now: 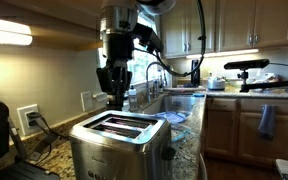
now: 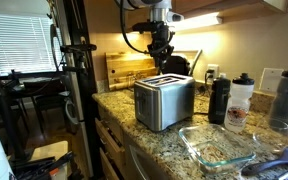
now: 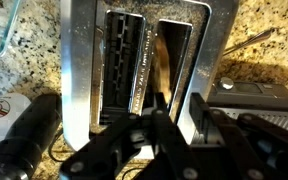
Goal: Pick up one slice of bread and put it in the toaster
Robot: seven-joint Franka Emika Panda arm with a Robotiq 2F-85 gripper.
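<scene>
Hand (image 3: 159,105) hangs over toaster (image 3: 84,65) (slice of bread (image 3: 171,62) slotted).

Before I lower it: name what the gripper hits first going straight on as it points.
Probably the toaster, at its top slots directly below the gripper; which slot is unclear.

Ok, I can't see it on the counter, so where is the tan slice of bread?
In the wrist view, the tan slice of bread stands in the picture's right-hand slot of the brushed steel toaster.

Brushed steel toaster (image 2: 164,102), speckled glossy granite counter (image 2: 144,140), prob. clear glass dish (image 2: 216,150)
</scene>
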